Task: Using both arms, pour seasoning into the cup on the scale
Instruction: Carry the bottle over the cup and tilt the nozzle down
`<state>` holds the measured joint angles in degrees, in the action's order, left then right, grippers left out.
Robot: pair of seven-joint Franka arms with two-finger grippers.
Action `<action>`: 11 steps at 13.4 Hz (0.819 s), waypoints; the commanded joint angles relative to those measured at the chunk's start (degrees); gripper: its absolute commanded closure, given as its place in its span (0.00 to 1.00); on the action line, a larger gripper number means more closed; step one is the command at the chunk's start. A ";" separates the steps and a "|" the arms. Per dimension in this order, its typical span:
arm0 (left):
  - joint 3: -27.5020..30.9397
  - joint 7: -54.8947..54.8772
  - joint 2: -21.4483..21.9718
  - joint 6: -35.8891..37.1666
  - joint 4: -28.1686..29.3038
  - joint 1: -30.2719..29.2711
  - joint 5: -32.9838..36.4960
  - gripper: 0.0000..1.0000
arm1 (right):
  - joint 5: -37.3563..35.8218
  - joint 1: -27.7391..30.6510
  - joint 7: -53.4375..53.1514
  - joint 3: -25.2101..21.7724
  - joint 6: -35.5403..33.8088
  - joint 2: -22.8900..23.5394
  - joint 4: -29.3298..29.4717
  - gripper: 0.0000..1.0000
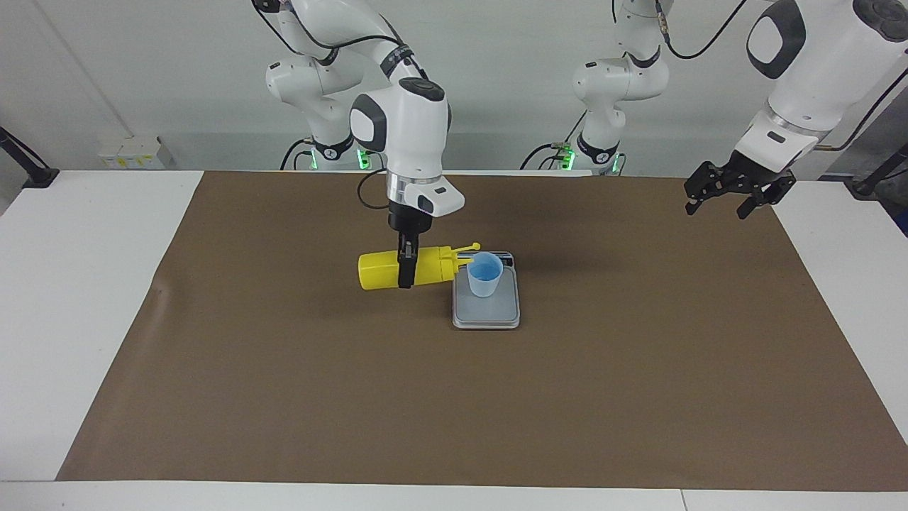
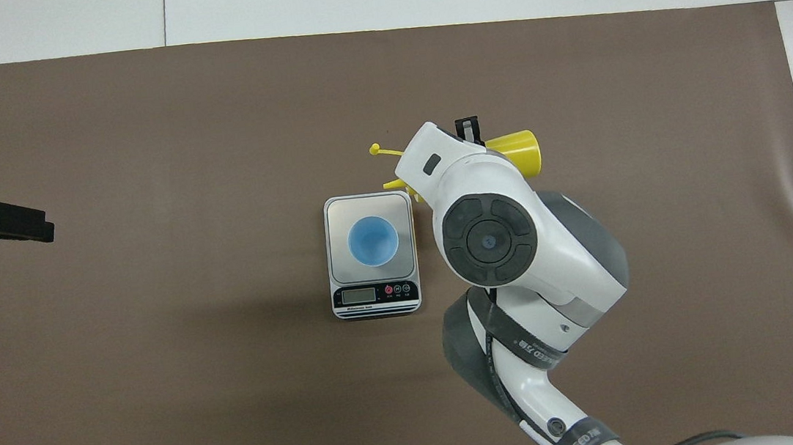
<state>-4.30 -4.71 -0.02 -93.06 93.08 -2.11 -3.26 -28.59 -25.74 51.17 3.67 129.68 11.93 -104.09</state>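
A: Right gripper [image 1: 405,273] first?

B: Clamped across the middle of the yellow bottle [image 1: 404,269], which lies sideways in the air. The nozzle points at the cup [image 1: 485,275], tip at the rim or just short of it; can't tell which.

A: How to do the pour well?

B: My read: get the nozzle clearly over the blue opening before tipping or squeezing. From overhead the bottle looks offset from the cup, toward the edge of the scale [image 1: 486,309] farther from the robots, so it likely needs a small correction. Tilt nozzle-down slowly, don't knock the cup; it's light and would slide off the plate.

A: The cup?

B: Upright on the scale's plate, mid-table, display end toward the robots.

A: Anything in the way?

B: The cap strap [image 1: 468,248] sticks out beside the nozzle, close to the rim; it could catch the cup. The right arm's wrist hides much of the bottle from overhead.

A: Left gripper [image 1: 731,193]?

B: Fingers spread, holding nothing, waiting above the edge of the brown mat [image 1: 284,397] at its own end, well apart from the scale.
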 commanded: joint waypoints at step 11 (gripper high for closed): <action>-0.35 0.31 1.78 -1.07 2.11 -0.62 -0.43 0.00 | -18.07 -6.25 -4.58 0.11 -4.08 1.69 -3.39 1.00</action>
<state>-4.30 -4.71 -0.02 -93.06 93.08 -2.11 -3.26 -43.22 -31.44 48.79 3.70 126.32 14.28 -106.36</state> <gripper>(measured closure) 0.000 0.520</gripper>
